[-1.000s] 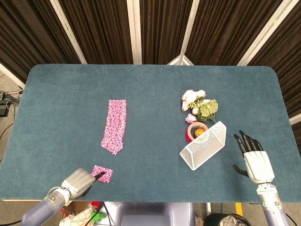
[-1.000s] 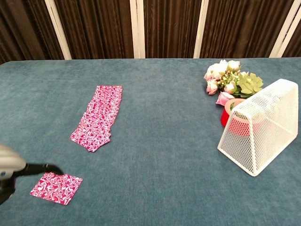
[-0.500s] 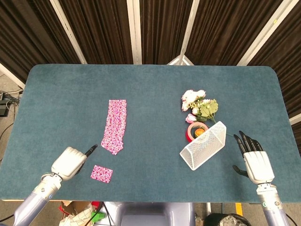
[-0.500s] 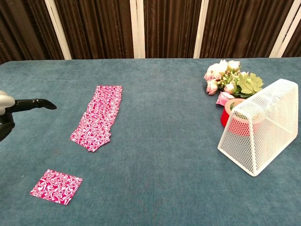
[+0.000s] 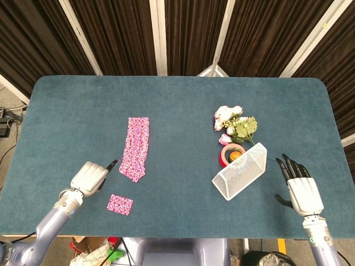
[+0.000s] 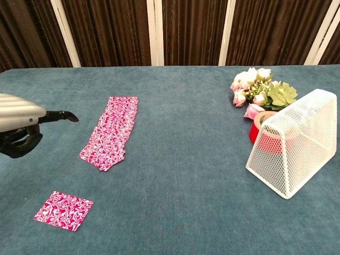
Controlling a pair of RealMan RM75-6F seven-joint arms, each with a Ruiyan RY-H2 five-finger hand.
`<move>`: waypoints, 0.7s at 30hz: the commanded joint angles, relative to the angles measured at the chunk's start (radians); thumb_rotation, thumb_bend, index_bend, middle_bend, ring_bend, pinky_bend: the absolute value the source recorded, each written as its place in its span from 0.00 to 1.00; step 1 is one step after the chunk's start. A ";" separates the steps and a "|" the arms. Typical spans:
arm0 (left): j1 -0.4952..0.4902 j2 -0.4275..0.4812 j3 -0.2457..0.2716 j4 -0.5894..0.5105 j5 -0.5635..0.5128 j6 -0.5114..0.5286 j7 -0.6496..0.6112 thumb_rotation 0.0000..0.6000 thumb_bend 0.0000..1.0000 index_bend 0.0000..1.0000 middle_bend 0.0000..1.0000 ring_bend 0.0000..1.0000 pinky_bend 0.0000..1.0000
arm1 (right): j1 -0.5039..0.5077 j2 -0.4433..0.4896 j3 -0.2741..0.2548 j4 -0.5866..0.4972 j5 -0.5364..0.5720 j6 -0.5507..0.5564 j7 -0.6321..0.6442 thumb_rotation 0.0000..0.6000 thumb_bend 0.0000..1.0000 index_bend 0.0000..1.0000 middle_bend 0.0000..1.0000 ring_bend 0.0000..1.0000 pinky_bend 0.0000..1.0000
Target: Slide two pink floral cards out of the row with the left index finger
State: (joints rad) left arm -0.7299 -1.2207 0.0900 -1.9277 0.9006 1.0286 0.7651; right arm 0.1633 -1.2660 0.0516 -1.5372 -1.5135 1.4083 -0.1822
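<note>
A row of overlapping pink floral cards (image 5: 136, 148) (image 6: 110, 132) lies left of the table's middle. One single pink floral card (image 5: 120, 204) (image 6: 63, 210) lies apart from the row, near the front edge. My left hand (image 5: 91, 178) (image 6: 18, 125) hovers just left of the row's near end, one finger stretched out toward the cards and the others curled in, holding nothing. It does not touch the cards. My right hand (image 5: 299, 185) hovers open over the table's front right, fingers spread.
A white wire-mesh basket (image 5: 240, 172) (image 6: 295, 149) lies on its side at the right. Behind it are a red tape roll (image 5: 230, 152) (image 6: 261, 129) and a bunch of artificial flowers (image 5: 235, 125) (image 6: 261, 91). The table is covered in teal cloth (image 5: 183, 105).
My left hand has lifted off the single card near the front edge and moved back and right, to beside the row's near end. The single card stays put.
</note>
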 commanded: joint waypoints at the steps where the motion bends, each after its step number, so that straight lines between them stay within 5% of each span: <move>1: -0.028 -0.031 -0.012 0.021 -0.057 -0.024 0.034 1.00 0.97 0.01 0.81 0.74 0.67 | 0.000 0.000 0.001 0.000 0.001 0.001 0.002 1.00 0.18 0.00 0.00 0.13 0.18; 21: -0.112 -0.154 0.002 0.076 -0.222 -0.039 0.126 1.00 0.97 0.01 0.81 0.74 0.67 | -0.002 0.008 0.006 0.007 0.009 0.004 0.029 1.00 0.18 0.00 0.00 0.13 0.18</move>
State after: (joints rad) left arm -0.8394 -1.3727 0.0904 -1.8507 0.6814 0.9893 0.8908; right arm 0.1617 -1.2576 0.0577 -1.5301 -1.5050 1.4123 -0.1534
